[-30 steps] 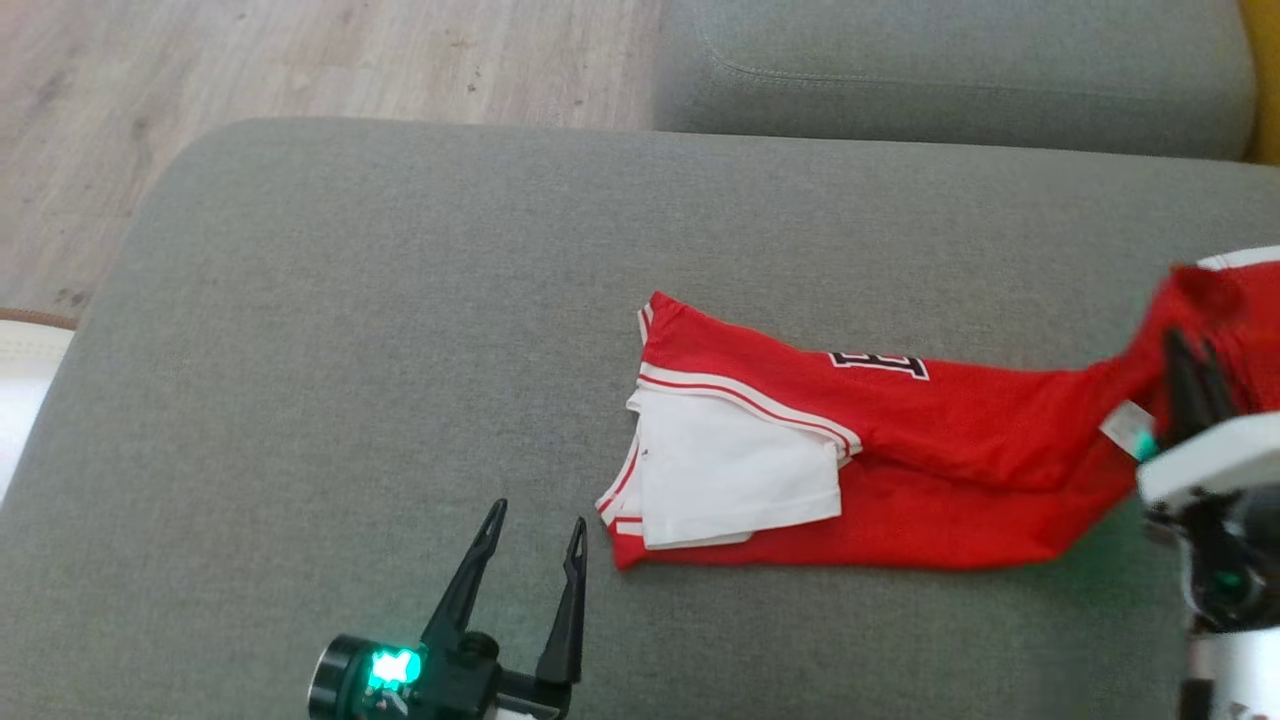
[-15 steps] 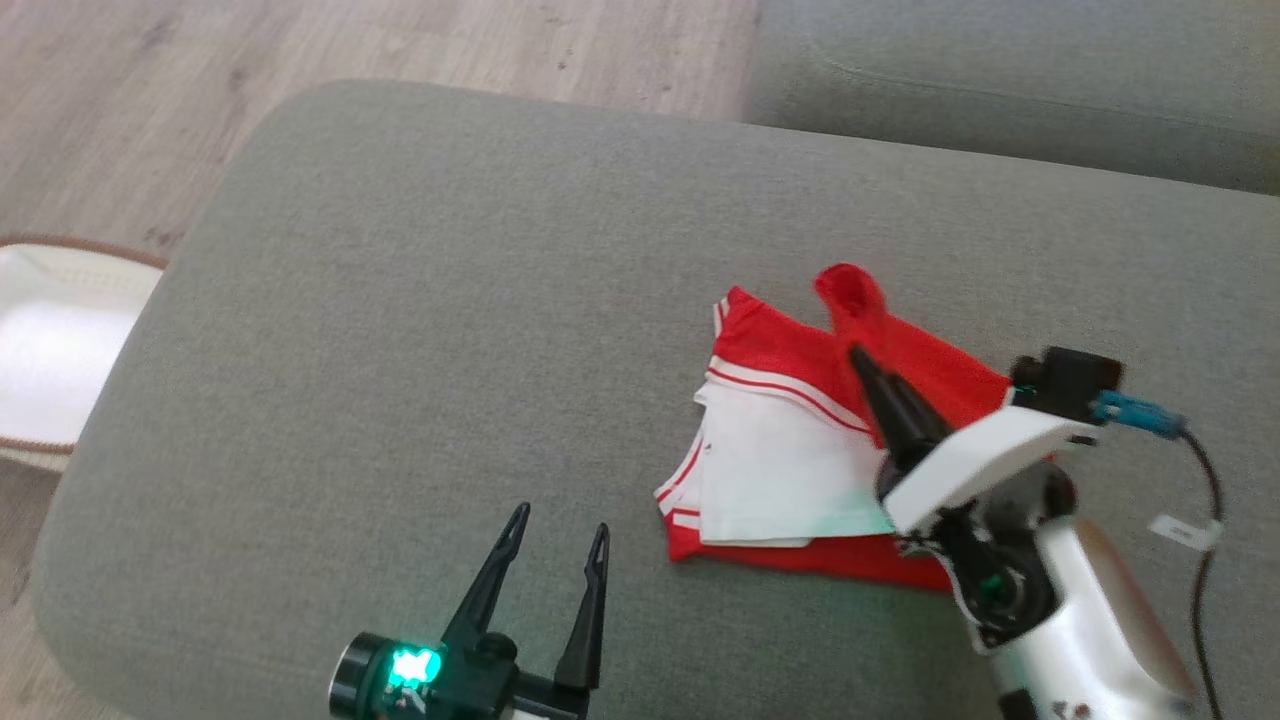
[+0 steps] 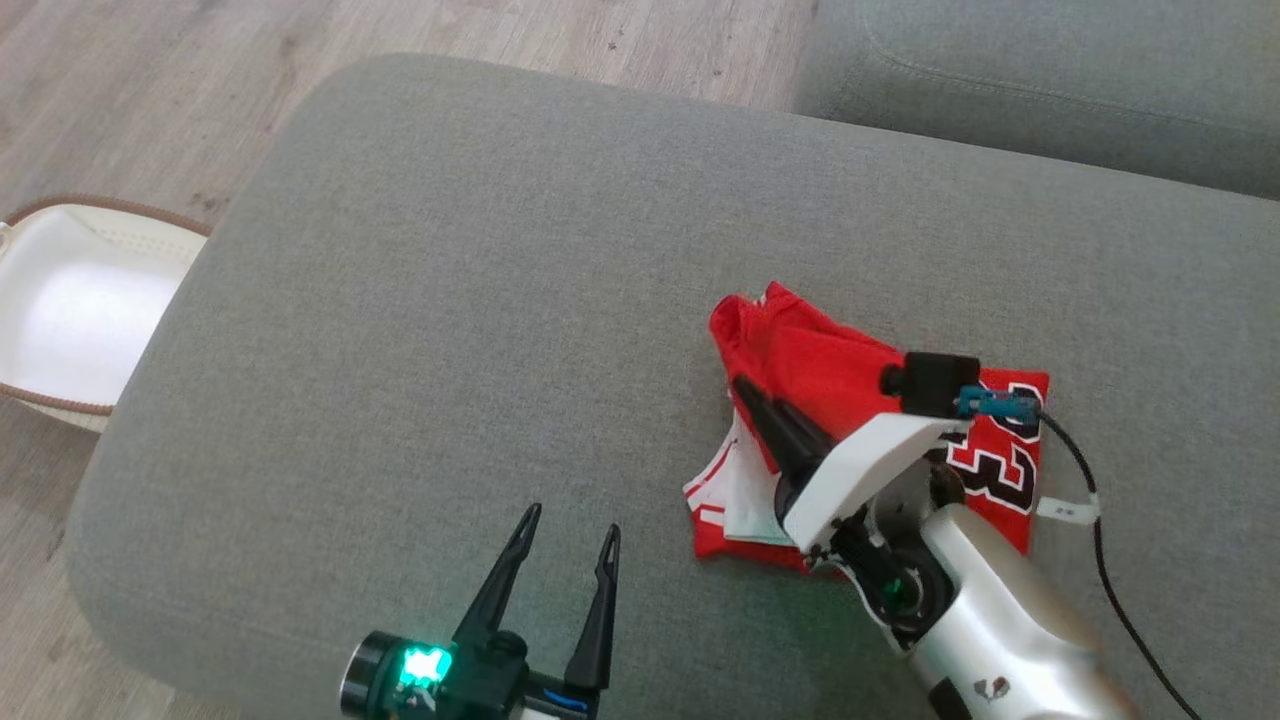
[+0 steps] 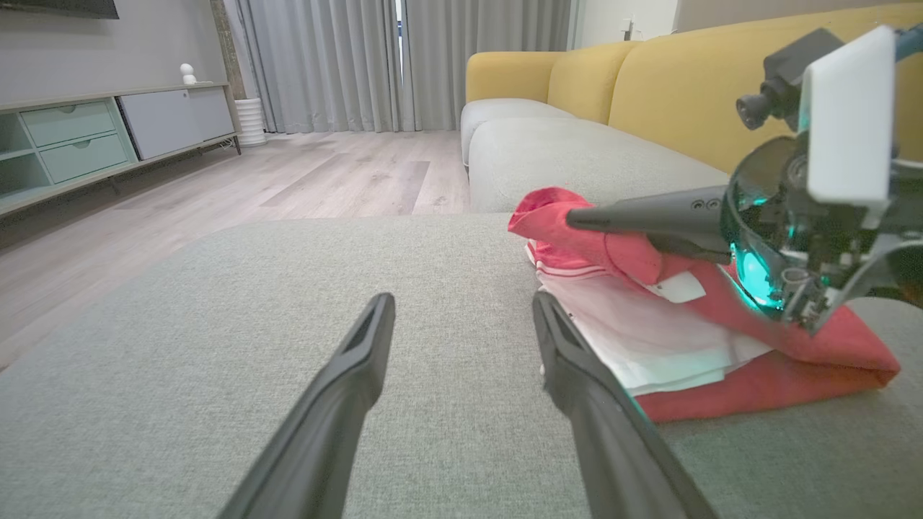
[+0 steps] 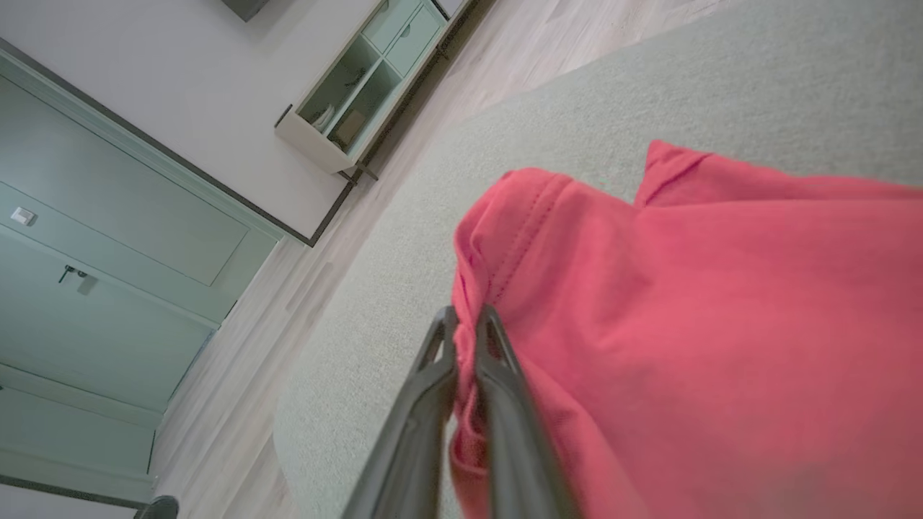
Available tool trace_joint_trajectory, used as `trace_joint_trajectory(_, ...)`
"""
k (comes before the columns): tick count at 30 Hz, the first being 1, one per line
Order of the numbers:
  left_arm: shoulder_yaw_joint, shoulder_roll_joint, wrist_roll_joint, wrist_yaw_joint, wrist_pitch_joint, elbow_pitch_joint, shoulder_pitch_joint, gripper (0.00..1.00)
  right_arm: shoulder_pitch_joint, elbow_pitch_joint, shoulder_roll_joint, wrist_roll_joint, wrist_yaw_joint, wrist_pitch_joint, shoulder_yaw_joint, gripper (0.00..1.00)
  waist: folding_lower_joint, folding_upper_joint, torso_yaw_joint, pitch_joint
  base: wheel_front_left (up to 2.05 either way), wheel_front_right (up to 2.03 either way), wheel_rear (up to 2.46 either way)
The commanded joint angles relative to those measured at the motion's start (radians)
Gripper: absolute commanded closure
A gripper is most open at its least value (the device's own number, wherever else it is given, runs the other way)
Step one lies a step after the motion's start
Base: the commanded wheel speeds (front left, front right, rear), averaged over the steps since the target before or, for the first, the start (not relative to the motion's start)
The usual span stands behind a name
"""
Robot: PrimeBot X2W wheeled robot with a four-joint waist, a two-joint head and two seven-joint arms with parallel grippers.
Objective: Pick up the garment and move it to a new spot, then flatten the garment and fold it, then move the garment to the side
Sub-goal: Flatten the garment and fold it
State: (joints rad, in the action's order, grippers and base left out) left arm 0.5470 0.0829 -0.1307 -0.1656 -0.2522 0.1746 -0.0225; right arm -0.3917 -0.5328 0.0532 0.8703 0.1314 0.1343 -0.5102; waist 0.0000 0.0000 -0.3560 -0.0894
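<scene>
Pinching a red edge of the shirt (image 3: pixel 830 365) between closed fingers, the right gripper (image 5: pixel 467 314) holds a flap up over the rest, which lies half folded on the grey sofa seat (image 3: pixel 450 250). I think it should lay the flap down flat, edges lined up, and let go only once the cloth rests. The left gripper (image 3: pixel 571 520) hangs wide open just beside the shirt.

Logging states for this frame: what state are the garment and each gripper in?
garment: partly folded on the sofa, one red edge lifted.
right gripper: jaws shut on the garment's red edge.
left gripper: jaws open, empty, beside the garment, not touching it.
</scene>
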Motion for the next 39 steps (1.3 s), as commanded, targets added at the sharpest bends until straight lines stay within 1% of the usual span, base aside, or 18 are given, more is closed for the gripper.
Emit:
trace_joint_trajectory(1,-0.038,-0.014,0.010,0.003,-0.010,-0.029,0.039,0.00,-0.044,0.026,-0.003,0.009,-0.001,-0.016,-0.021,0.91,0.0000,0.0000,0.003,0.001,0.00,0.00,0.00)
trace_joint_trajectory(2,-0.041,-0.015,0.010,0.002,-0.010,-0.028,0.037,0.00,-0.044,0.019,-0.003,0.016,-0.001,-0.021,-0.032,0.54,0.0000,0.0000,0.007,0.002,0.00,0.00,0.00)
trace_joint_trajectory(3,-0.044,-0.015,0.009,0.002,-0.010,-0.028,0.035,0.00,-0.044,0.013,-0.003,0.021,-0.001,-0.026,-0.042,0.00,0.0000,0.0000,0.011,0.004,0.00,0.00,0.00)
trace_joint_trajectory(6,-0.052,-0.017,0.009,0.003,-0.010,-0.026,0.028,0.00,-0.043,0.022,-0.003,0.029,-0.001,-0.069,-0.061,0.00,0.0000,0.0000,0.031,0.014,0.00,0.00,0.00)
trace_joint_trajectory(8,-0.060,-0.018,0.010,-0.001,-0.010,-0.026,0.022,0.00,-0.041,0.036,-0.003,0.004,-0.001,-0.113,-0.062,0.00,0.0000,0.0000,0.051,0.022,0.00,0.00,0.00)
trace_joint_trajectory(13,-0.092,-0.015,0.012,-0.013,-0.010,-0.031,0.004,0.00,0.001,0.040,0.007,-0.167,-0.001,-0.239,0.023,0.00,0.0000,0.0000,0.107,0.063,0.00,0.00,0.00)
trace_joint_trajectory(16,-0.116,-0.010,0.011,-0.023,-0.010,-0.040,-0.018,0.00,0.061,0.071,0.034,-0.260,-0.001,-0.316,0.074,0.00,0.0000,0.0000,0.142,0.095,0.00,0.00,0.00)
trace_joint_trajectory(20,-0.144,-0.004,0.016,-0.039,-0.010,-0.057,-0.043,0.00,0.156,0.106,0.084,-0.385,-0.001,-0.377,0.167,0.00,0.0000,0.0000,0.184,0.118,0.00,0.00,0.00)
trace_joint_trajectory(23,-0.167,-0.003,0.025,-0.063,-0.010,-0.074,-0.059,0.00,0.237,0.170,0.099,-0.436,-0.001,-0.394,0.226,0.00,0.0000,0.0000,0.210,0.128,0.00,0.00,0.00)
trace_joint_trajectory(24,-0.174,-0.004,0.027,-0.070,-0.010,-0.084,-0.064,0.00,0.264,0.208,0.103,-0.448,-0.001,-0.395,0.242,0.00,0.0000,0.0000,0.217,0.131,0.00,0.00,0.00)
trace_joint_trajectory(27,-0.186,-0.002,0.037,-0.077,-0.010,-0.109,-0.083,0.00,0.366,0.322,0.111,-0.478,-0.001,-0.396,0.296,0.00,0.0000,0.0000,0.231,0.142,0.00,0.00,0.00)
trace_joint_trajectory(30,-0.191,0.000,0.048,-0.077,-0.010,-0.134,-0.107,0.00,0.471,0.393,0.119,-0.518,-0.001,-0.396,0.331,0.00,0.0000,0.0000,0.235,0.161,0.00,0.00,0.00)
trace_joint_trajectory(35,-0.198,0.008,0.056,-0.070,-0.010,-0.162,-0.171,0.00,0.609,0.435,0.091,-0.544,-0.001,-0.396,0.378,0.00,0.0000,0.0000,0.235,0.202,0.00,0.00,0.00)
trace_joint_trajectory(39,-0.210,0.016,0.056,-0.067,-0.010,-0.166,-0.219,0.00,0.654,0.445,0.077,-0.560,-0.001,-0.396,0.385,0.00,0.0000,0.0000,0.241,0.219,0.00,0.00,0.00)
